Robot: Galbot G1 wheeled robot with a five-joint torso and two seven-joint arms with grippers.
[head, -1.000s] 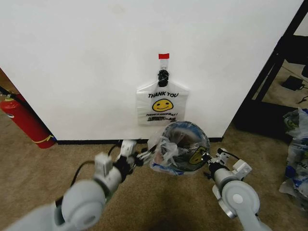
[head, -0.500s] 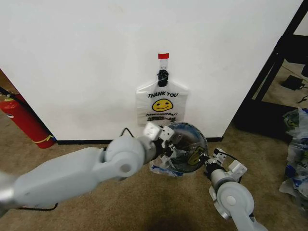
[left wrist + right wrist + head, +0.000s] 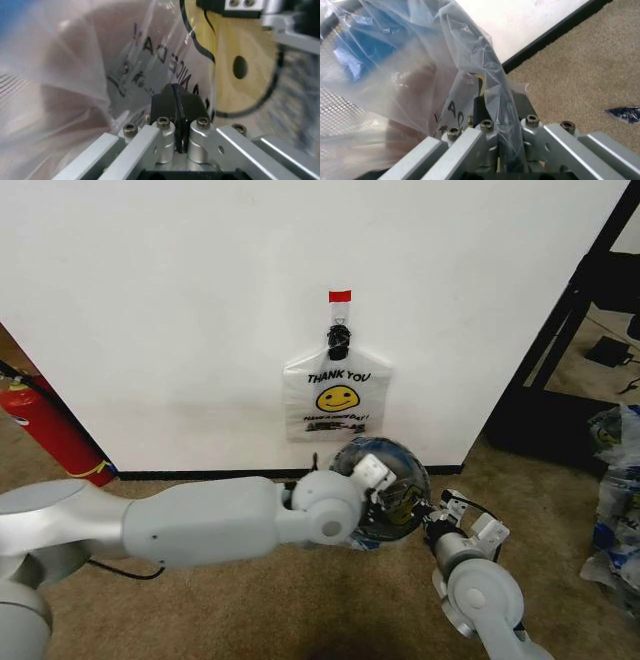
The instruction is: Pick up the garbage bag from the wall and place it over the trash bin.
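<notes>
The small round trash bin [image 3: 417, 467] stands on the carpet at the foot of the white wall [image 3: 180, 310]. The clear crinkly garbage bag [image 3: 403, 504] lies across its mouth, showing blue patches and a yellow print. My left arm reaches across from the left, and my left gripper [image 3: 378, 477] is over the bin. In the left wrist view the left gripper [image 3: 175, 98] is shut, pads pressed together against the bag film [image 3: 75, 75]. My right gripper [image 3: 433, 518] sits at the bin's right side. In the right wrist view it [image 3: 492, 108] is shut on a fold of the bag [image 3: 405, 71] beside the bin's mesh [image 3: 337, 110].
A see-through THANK YOU smiley bag [image 3: 337, 395] hangs from a black clip [image 3: 340, 337] under a red tape strip [image 3: 340, 297]. A red fire extinguisher [image 3: 50, 430] leans at the left. A black rack [image 3: 565, 330] and bagged items [image 3: 615, 480] stand on the right.
My left arm has swung from the bin's left side down and across over its mouth. The right gripper has stayed at the bin's right side, shifting only slightly.
</notes>
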